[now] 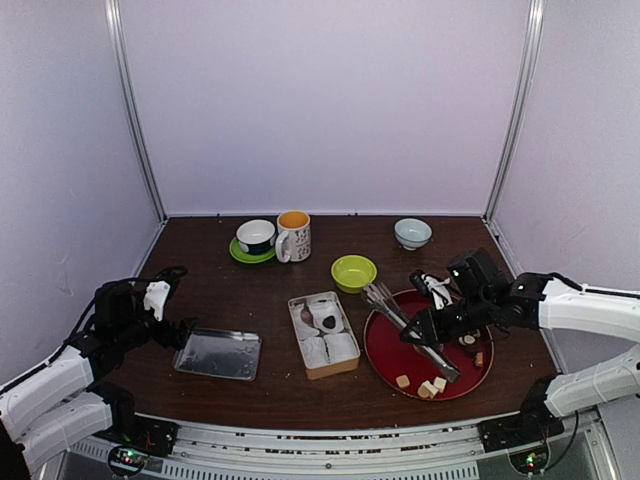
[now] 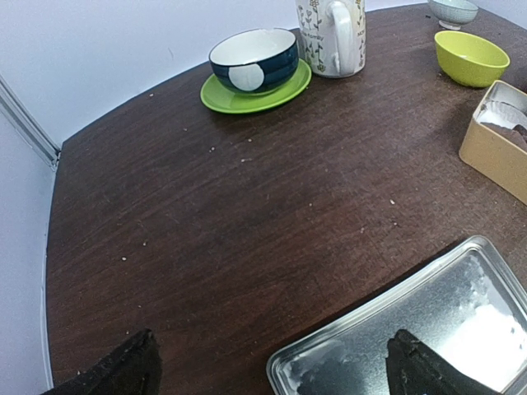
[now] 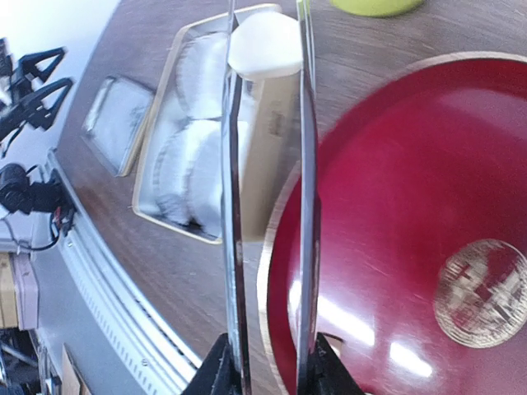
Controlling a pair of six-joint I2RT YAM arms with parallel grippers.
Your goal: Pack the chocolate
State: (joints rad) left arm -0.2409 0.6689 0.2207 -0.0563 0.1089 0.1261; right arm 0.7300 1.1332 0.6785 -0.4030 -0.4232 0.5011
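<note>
My right gripper [image 1: 428,326] [image 3: 270,374] is shut on the long metal tongs [image 1: 385,302] [image 3: 235,206]. The tongs' tips pinch a white chocolate piece [image 3: 263,45], seen by the far right corner of the tan box [image 1: 323,335] [image 3: 160,177] with white paper cups. One cup holds a dark piece [image 1: 328,322]. Tan chocolate pieces [image 1: 432,387] and others [image 1: 470,341] lie on the red tray [image 1: 385,350] [image 3: 412,189]. My left gripper [image 1: 172,331] [image 2: 272,370] is open and empty, low over the corner of the tin lid [image 1: 218,354] [image 2: 428,337].
A lime bowl [image 1: 353,272] [image 2: 471,56] stands behind the box and tray. A blue bowl on a green saucer [image 1: 255,240] [image 2: 253,59], a patterned mug [image 1: 294,236] [image 2: 333,33] and a pale bowl [image 1: 412,233] stand at the back.
</note>
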